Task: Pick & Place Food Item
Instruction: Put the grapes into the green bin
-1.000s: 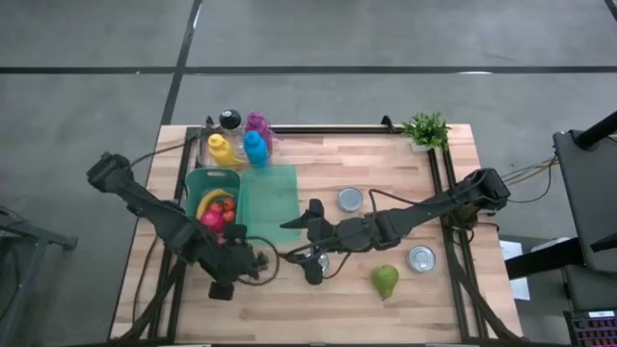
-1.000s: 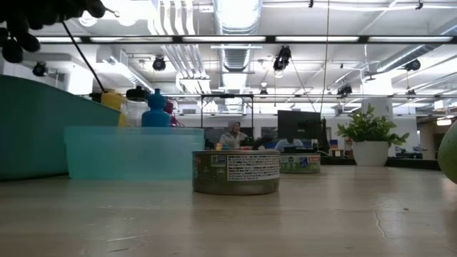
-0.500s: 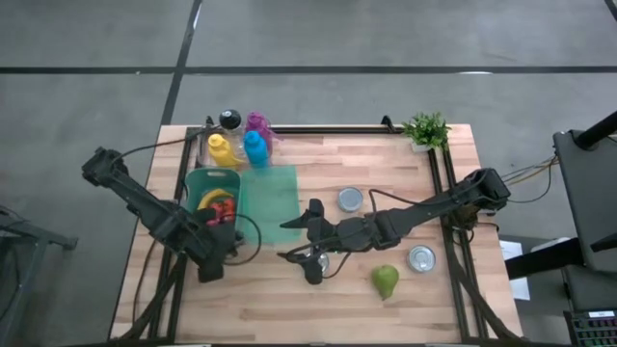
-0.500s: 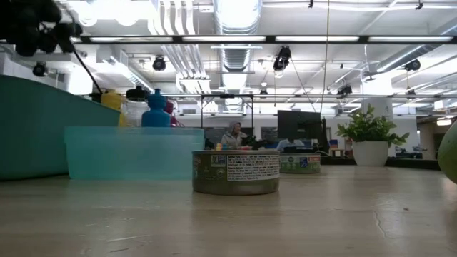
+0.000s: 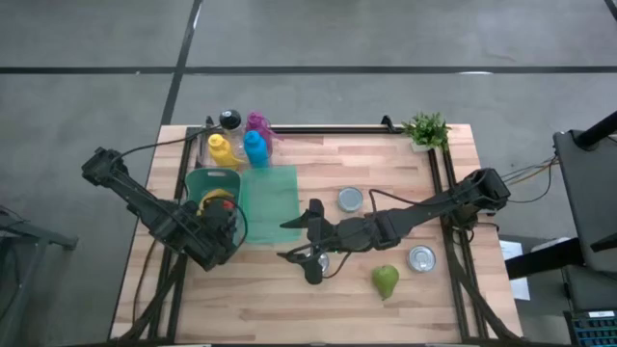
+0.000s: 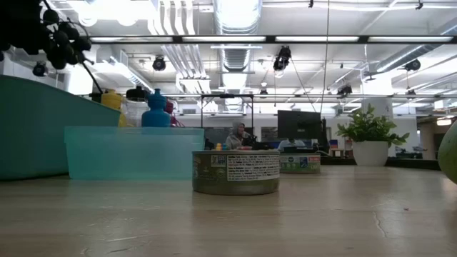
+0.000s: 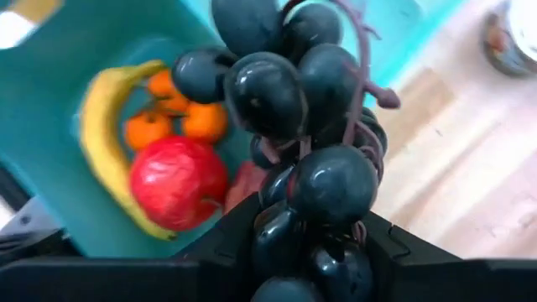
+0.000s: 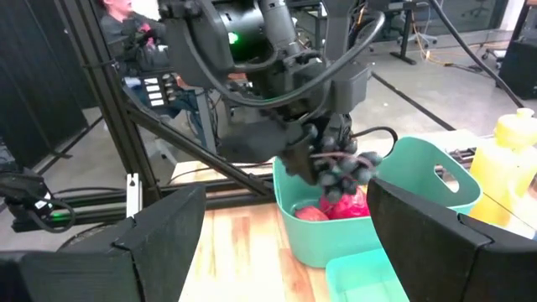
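left hand (image 5: 224, 224) moved over basket (image 5: 197, 181), can label (image 6: 253, 167) unreadable

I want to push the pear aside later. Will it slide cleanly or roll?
The pear lies on its side on bare wood, so it will probably roll rather than slide. Its narrow stem end suggests it would curve round instead of going straight. The skin looks smooth, so a push off-centre may slip past it.

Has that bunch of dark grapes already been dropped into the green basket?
No, the grapes hang clamped in the left end effector above the basket.
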{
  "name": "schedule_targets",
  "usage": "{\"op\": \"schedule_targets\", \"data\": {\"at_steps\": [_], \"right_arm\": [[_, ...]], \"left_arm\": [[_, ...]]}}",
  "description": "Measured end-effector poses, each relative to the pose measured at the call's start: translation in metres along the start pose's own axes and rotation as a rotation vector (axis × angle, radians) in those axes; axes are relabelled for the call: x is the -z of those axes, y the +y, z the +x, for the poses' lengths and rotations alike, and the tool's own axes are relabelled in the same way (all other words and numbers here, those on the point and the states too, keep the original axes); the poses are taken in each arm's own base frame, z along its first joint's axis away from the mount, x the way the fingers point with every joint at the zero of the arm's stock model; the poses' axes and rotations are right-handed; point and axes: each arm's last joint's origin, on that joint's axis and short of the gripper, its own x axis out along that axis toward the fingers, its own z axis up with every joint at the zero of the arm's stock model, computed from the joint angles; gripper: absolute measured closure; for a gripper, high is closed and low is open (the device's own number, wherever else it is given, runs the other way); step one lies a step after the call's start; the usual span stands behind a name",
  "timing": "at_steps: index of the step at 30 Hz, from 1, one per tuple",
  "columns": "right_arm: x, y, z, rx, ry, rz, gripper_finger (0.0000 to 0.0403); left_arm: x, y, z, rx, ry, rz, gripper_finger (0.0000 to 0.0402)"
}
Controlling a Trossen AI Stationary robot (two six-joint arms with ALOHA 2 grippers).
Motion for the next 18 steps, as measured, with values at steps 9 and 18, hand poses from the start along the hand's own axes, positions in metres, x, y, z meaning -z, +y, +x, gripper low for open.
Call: {"op": "schedule_targets", "data": {"at_steps": [9,18], "right_arm": [[0.000,0.000,0.000,0.000,0.000,0.000,0.0074],[0.000,0.000,0.000,0.000,0.000,0.000,0.0074]], "left_arm": [[0.007,0.022,0.012,-0.072,-0.024,-0.210,0.0277],[0.018,0.048,0.034,-0.014,-0.006,-0.333,0.0277]]}}
